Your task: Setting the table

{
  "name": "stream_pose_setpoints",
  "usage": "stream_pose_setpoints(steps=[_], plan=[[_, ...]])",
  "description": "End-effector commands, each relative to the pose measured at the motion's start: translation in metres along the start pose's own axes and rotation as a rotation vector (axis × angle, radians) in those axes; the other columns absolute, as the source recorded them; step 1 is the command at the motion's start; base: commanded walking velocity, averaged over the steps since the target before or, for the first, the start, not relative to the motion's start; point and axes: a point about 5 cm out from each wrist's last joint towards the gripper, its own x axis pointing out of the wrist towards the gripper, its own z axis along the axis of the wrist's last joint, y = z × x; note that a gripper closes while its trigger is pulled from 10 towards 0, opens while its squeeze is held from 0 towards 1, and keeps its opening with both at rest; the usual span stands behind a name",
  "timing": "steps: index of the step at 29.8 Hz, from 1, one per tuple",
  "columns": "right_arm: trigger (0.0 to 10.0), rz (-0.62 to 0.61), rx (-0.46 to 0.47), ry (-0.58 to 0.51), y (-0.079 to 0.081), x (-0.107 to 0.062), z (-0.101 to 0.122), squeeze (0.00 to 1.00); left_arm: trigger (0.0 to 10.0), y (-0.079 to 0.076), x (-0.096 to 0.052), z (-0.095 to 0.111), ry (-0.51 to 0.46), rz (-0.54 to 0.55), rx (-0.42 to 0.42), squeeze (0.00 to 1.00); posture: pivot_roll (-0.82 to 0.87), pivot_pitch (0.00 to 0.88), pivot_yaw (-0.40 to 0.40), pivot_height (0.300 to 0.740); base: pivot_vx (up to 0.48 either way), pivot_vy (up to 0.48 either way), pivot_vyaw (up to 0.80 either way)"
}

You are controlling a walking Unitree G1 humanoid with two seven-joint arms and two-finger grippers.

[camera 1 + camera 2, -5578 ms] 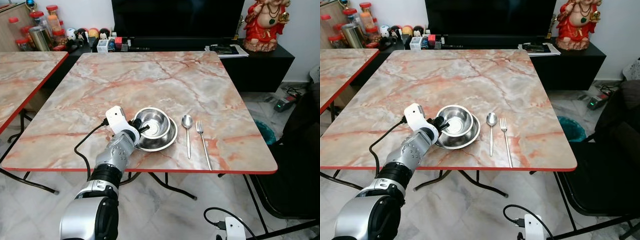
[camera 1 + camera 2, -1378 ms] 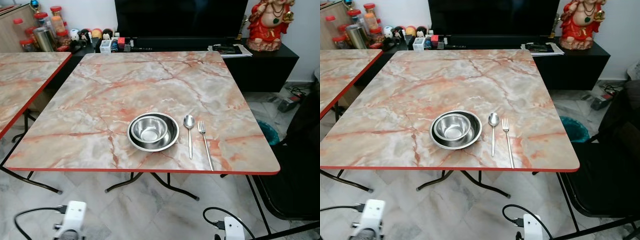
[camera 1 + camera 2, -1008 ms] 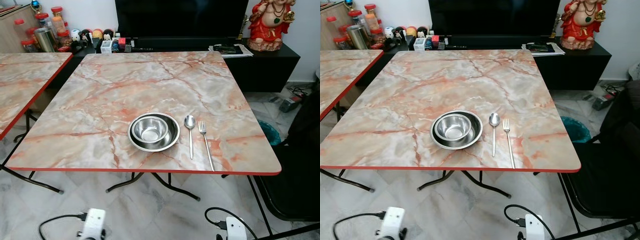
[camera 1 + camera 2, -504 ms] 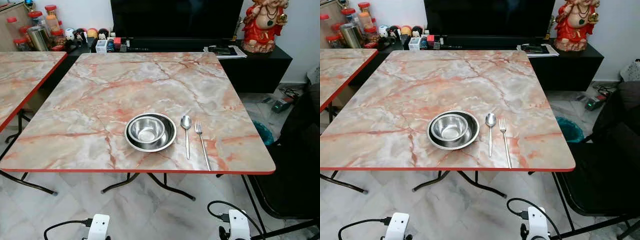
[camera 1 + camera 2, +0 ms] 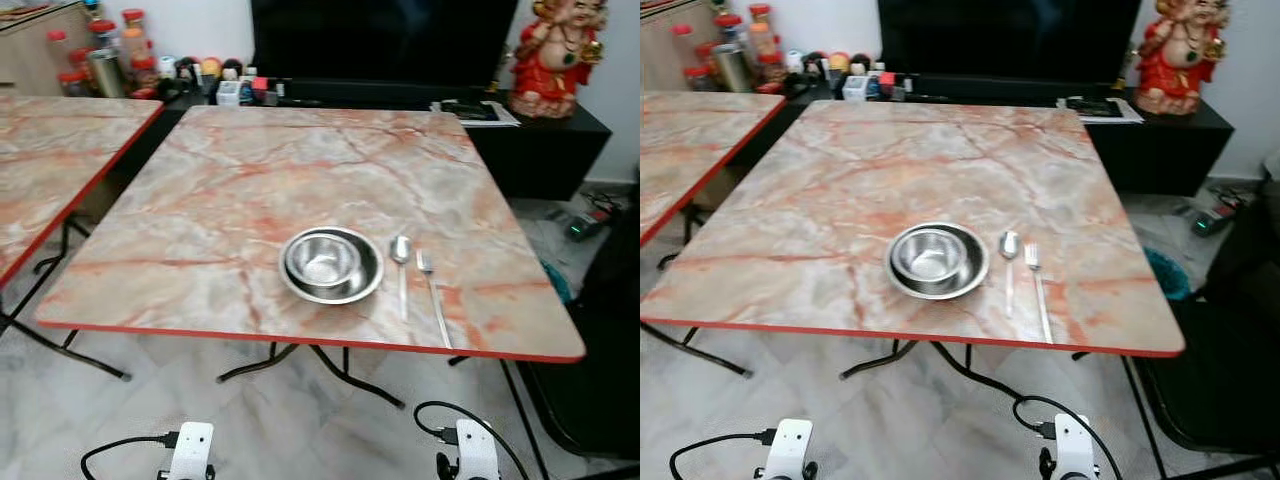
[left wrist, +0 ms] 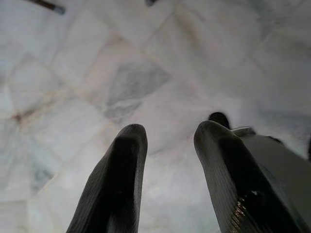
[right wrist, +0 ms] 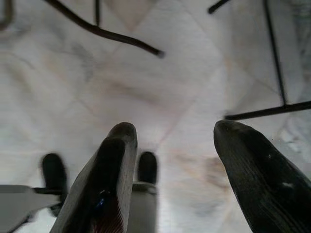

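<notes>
Bowl (image 5: 322, 262) nested in plate (image 5: 331, 266), spoon (image 5: 401, 258) and fork (image 5: 434, 294) alongside: one setting. Both tools (image 6: 167, 160) (image 7: 172, 160) hang empty, fingers apart.

Both arms hang low at the near edge, wrists pointing down. Left gripper (image 6: 167, 133): two black fingers (image 6: 116, 179) parted, nothing between them. Right gripper (image 7: 172, 131): fingers (image 7: 109, 174) spread wider, also empty. White wrist housings visible near left and near right.
</notes>
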Motion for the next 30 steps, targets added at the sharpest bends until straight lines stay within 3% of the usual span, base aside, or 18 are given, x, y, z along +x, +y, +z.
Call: stream_pose_setpoints(steps=[1,30], plan=[[10.0,-0.009,0.028,0.006,0.0001,-0.0001,-0.0012,0.00,10.0,0.0019,0.0000,-0.0017,0.013,0.012,0.009,0.00,-0.03,0.000,0.016,0.740,0.000,0.382,0.00],[10.0,-0.007,0.036,0.008,0.0032,-0.0002,-0.0017,0.00,10.0,0.0045,-0.0005,-0.0041,0.018,0.034,-0.011,0.00,-0.02,0.000,0.013,0.740,0.000,0.456,0.00]])
